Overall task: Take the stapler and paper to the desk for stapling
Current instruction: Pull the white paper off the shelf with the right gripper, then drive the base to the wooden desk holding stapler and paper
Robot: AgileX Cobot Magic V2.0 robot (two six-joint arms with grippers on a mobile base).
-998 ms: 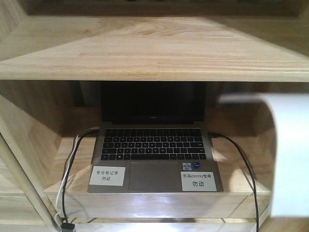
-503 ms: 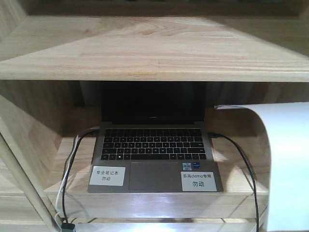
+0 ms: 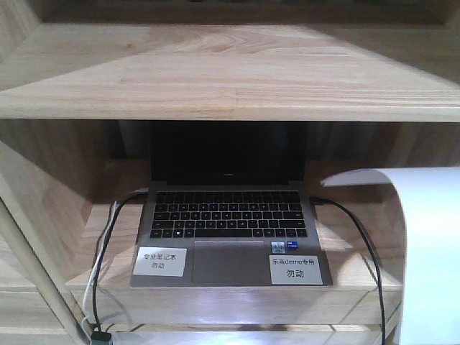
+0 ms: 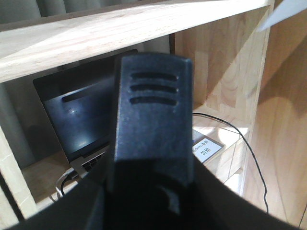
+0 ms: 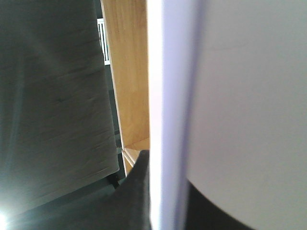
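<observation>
The black stapler [image 4: 153, 110] fills the middle of the left wrist view, its ribbed end pointing up, and my left gripper [image 4: 151, 194] is shut on its lower part. The white paper [image 3: 430, 251] hangs curled at the right edge of the front view, in front of the shelf. A corner of the paper [image 4: 287, 12] shows at the top right of the left wrist view. In the right wrist view the paper [image 5: 240, 96] stands edge-on and very close, with my right gripper [image 5: 165, 191] shut on it. The desk is out of view.
Light wooden shelves [image 3: 230, 79] face me, with an open laptop [image 3: 230, 215] in the lower bay. The laptop carries two white labels [image 3: 159, 260] with Chinese text. Black cables [image 3: 359, 237] run down both sides of it. A grey surface [image 5: 53, 96] fills the left of the right wrist view.
The paper's curled top edge has sunk lower and drawn a little to the right in the front view. The shelves and laptop have not moved.
</observation>
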